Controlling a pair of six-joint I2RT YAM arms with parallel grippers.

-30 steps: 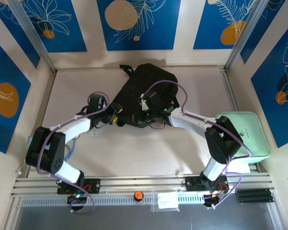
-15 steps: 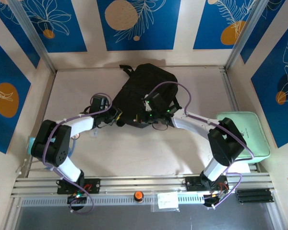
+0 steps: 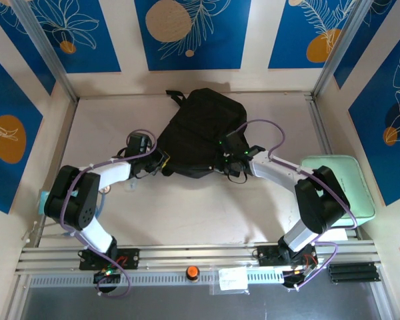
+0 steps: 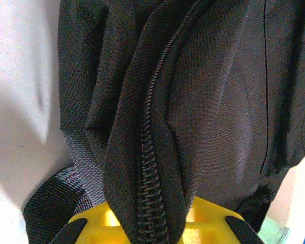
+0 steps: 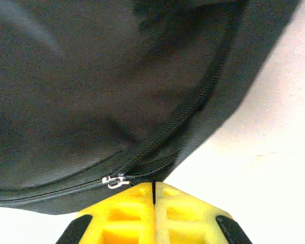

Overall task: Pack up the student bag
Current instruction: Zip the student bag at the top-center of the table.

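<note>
The student bag point(image 3: 200, 127), a black fabric backpack, lies at the back middle of the table. My left gripper point(image 3: 161, 162) is at the bag's near left corner. In the left wrist view it point(image 4: 152, 223) is shut on a raised fold of the bag point(image 4: 218, 101) that carries a zipper line point(image 4: 150, 112). My right gripper point(image 3: 228, 162) is at the bag's near right edge. In the right wrist view its yellow fingers point(image 5: 153, 189) are pressed together just right of the silver zipper slider point(image 5: 115, 180), pinching the pull against the bag point(image 5: 91, 76).
A mint-green zip case point(image 3: 343, 183) lies at the table's right edge, beside the right arm's elbow. Bare tabletop point(image 3: 187, 207) stretches between the two arms. Metal frame posts and patterned walls close in the back and sides.
My right gripper has slid to the right along the bag's near edge with the zipper pull. My left gripper has shut on the bag's fold, and its elbow has drawn in.
</note>
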